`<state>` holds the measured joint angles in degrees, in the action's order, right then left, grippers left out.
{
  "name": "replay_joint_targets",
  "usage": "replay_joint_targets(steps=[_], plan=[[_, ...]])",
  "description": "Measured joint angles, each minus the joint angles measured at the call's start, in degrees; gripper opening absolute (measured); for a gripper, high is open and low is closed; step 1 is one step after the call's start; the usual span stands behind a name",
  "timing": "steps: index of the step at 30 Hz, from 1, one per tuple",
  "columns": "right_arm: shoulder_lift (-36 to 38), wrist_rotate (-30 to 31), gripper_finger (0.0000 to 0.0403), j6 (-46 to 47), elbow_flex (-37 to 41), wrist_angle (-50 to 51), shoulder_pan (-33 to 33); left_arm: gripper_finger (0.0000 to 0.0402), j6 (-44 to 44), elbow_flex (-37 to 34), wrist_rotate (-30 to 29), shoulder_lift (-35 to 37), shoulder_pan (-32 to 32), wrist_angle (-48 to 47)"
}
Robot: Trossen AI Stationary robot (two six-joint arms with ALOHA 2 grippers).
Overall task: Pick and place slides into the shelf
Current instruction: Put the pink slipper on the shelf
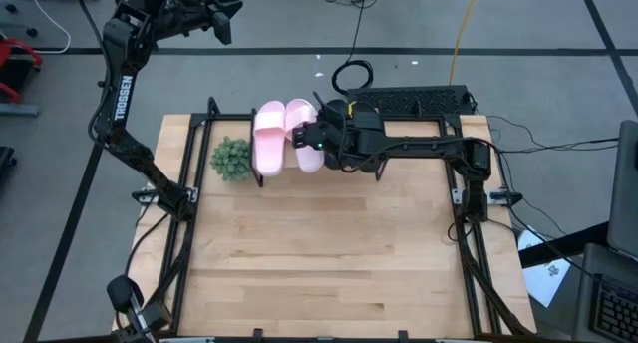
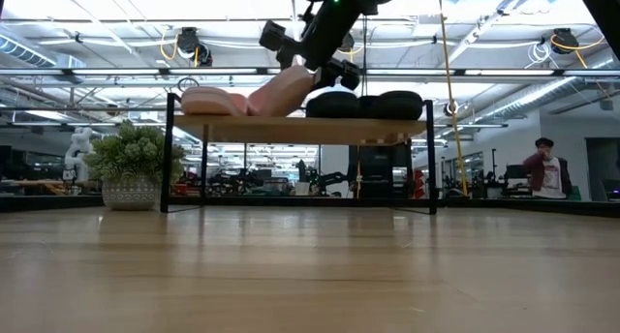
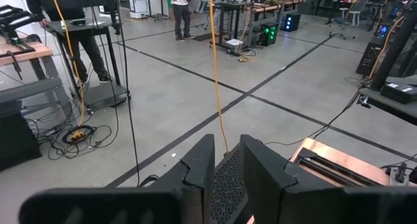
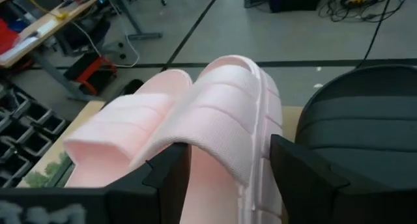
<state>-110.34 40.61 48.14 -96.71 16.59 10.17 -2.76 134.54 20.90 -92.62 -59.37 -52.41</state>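
The right hand (image 1: pixel 304 137) reaches over the shelf (image 2: pixel 300 129) with its fingers (image 4: pixel 166 178) spread on both sides of a pink slide (image 4: pixel 228 129), not squeezing it. That slide tilts, its right side up off the plank, probably because it is just being set down. The other pink slide (image 1: pixel 268 136) lies flat right beside it. Two black slides (image 2: pixel 366 105) sit on the same plank (only dark humps from the side). From above, the right arm hides them.

The left hand (image 3: pixel 228 178) waits high up, away from the worktop (image 1: pixel 329 253), fingers close together and holding nothing. A plant (image 1: pixel 231 159) stands beside the shelf.
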Motion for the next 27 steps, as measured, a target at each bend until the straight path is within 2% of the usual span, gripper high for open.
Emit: replay_joint_targets(steps=[6, 11, 17, 27], plan=[[0.0, -2.57, 0.0199, -0.04, 0.0, -0.07, 0.0, 0.0074, 0.11, 0.0, 0.0, 0.0, -0.02, 0.0], [0.0, -7.63, 0.0199, -0.95, 0.0, -0.1, 0.04, 0.0074, 0.24, 0.0, 0.0, 0.0, -0.02, 0.0], [0.16, -8.44, 0.0199, -0.87, -0.02, -0.06, -0.11, 0.0074, 0.24, 0.0, 0.05, 0.0, 0.57, -0.02], [0.37, -15.81, 0.0199, -0.73, -0.04, 0.78, -0.13, 0.0074, 0.21, 0.0, 0.16, 0.0, 1.01, -0.03]])
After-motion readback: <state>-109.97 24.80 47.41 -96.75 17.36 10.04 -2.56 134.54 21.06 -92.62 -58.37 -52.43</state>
